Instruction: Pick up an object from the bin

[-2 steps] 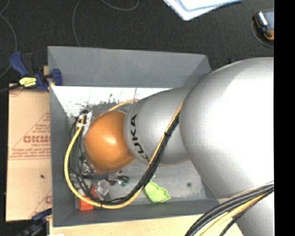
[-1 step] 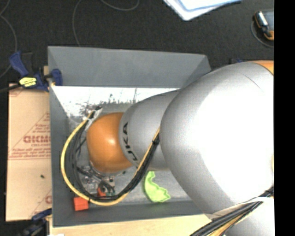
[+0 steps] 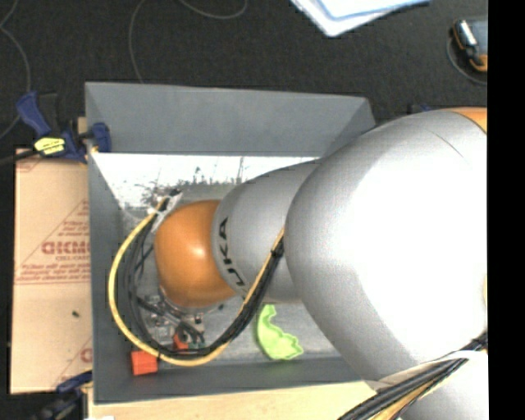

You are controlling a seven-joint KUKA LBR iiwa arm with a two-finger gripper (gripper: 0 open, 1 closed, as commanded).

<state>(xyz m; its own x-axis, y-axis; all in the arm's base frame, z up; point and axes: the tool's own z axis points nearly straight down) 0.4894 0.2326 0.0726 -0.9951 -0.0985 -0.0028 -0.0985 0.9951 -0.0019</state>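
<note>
Dark carpet-like floor (image 3: 164,41) lies well beyond the gripper (image 3: 176,324); white-and-blue papers (image 3: 353,12) rest on it, farther off to the gripper's upper right.

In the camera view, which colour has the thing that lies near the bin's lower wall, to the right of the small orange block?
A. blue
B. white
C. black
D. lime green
D: the piece by the lower wall of the bin, right of the orange block, is lime green.
</note>
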